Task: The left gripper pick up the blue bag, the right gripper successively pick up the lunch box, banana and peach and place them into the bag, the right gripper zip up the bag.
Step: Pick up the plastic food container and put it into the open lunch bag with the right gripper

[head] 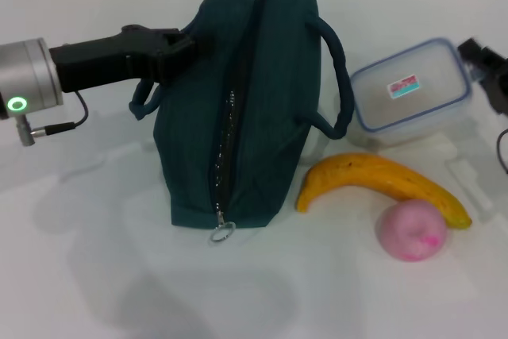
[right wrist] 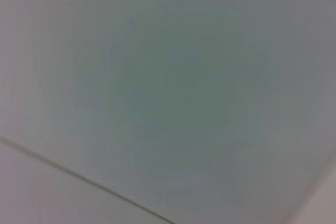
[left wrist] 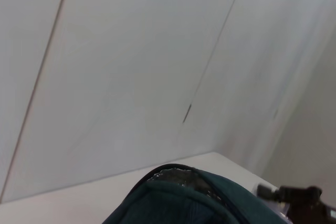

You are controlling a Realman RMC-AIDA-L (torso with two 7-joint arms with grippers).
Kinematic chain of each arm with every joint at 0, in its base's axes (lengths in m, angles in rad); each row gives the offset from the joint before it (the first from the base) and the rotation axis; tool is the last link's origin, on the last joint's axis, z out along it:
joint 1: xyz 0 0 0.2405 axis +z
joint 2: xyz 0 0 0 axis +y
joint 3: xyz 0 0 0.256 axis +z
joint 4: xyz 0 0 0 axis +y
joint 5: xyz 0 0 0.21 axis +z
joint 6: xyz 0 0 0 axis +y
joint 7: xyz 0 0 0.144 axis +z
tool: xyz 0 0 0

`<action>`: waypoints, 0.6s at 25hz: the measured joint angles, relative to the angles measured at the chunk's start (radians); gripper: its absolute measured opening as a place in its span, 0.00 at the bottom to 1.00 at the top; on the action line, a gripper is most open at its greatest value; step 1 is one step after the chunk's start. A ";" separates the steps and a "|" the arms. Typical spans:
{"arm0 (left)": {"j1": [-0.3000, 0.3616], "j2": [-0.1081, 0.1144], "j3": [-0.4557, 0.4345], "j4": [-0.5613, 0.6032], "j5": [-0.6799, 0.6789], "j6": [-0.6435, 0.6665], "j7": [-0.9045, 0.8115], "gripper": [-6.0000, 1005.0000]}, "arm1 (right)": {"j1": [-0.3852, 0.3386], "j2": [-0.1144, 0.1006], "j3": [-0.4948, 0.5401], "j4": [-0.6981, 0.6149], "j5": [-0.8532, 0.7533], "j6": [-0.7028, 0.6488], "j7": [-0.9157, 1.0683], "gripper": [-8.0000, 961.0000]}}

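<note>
The blue bag is gripped at 9 o'clock by the left end effector; right end effector grips the lunch box. Lunch box, banana, peach are placed at 3–4 o'clock on the white counter.

One blue bag, one lunch box, one banana, one peach; two grippers: left gripper, right gripper.
</note>
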 joint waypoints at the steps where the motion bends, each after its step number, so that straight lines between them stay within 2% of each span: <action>1: 0.000 0.004 0.000 0.002 0.004 0.007 -0.015 0.05 | -0.008 -0.002 0.000 -0.017 -0.002 -0.068 -0.052 0.11; 5: -0.003 0.036 -0.002 0.000 0.006 0.075 -0.077 0.05 | -0.012 -0.004 -0.012 -0.046 -0.005 -0.150 -0.102 0.11; 8: -0.004 0.044 -0.008 -0.004 -0.015 0.107 -0.110 0.04 | -0.010 -0.005 -0.040 -0.082 -0.006 -0.203 -0.122 0.11; 15: -0.012 0.016 -0.010 -0.038 -0.022 0.092 -0.111 0.04 | 0.043 -0.009 -0.063 -0.146 -0.001 -0.257 -0.125 0.11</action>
